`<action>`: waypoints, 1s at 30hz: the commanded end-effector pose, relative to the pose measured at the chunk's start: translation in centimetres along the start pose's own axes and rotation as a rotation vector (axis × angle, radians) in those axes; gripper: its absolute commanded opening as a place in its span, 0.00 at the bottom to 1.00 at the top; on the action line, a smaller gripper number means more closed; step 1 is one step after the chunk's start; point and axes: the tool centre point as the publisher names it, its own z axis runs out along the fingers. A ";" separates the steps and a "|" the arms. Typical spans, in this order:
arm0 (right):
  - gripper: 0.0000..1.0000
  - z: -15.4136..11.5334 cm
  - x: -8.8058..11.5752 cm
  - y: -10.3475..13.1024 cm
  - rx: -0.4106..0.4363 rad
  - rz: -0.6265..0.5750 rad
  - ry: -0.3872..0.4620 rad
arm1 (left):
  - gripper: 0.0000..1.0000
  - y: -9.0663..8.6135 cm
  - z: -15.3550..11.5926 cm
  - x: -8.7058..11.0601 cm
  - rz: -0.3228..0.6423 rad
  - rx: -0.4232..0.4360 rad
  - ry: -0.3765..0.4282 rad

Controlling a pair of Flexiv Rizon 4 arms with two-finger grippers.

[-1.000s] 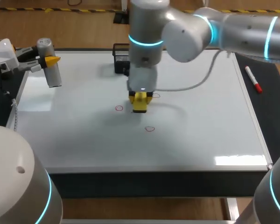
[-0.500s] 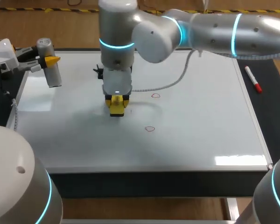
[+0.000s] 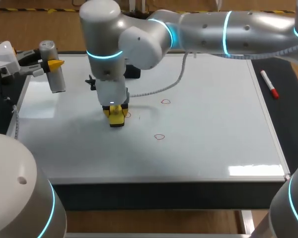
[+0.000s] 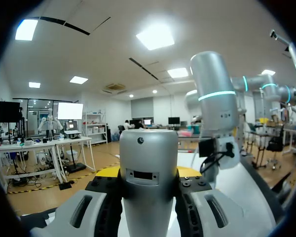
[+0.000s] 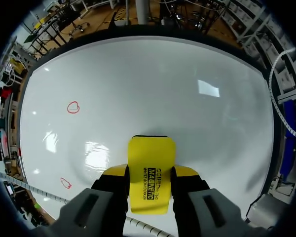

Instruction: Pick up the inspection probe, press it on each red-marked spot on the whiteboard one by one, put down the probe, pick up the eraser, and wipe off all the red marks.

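Right arm (image 3: 208, 27) overlaps black holder (image 3: 133, 72); red marker (image 3: 269, 85) lies beside whiteboard (image 3: 213, 129).

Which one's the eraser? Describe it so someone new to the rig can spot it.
Start at the big whiteboard and follow the right arm across it to the right hand, left of the middle. The eraser is the flat yellow block with black print clamped in that hand, down at the board. The probe in the left hand is a silver cylinder instead.
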 end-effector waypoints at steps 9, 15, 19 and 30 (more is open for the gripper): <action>0.00 0.4 0.3 0.0 0.048 0.002 -0.018 | 0.00 -0.1 0.0 0.0 0.001 0.000 -0.001; 0.00 0.9 1.1 -0.1 0.048 0.019 -0.035 | 0.00 -0.1 0.0 0.0 0.001 0.000 -0.001; 0.00 1.0 1.5 -0.3 0.045 0.025 -0.033 | 0.00 -0.1 0.0 0.0 0.001 0.000 -0.001; 0.00 1.5 3.8 -1.0 0.034 0.058 -0.037 | 0.00 -0.1 0.0 0.0 0.001 0.000 -0.001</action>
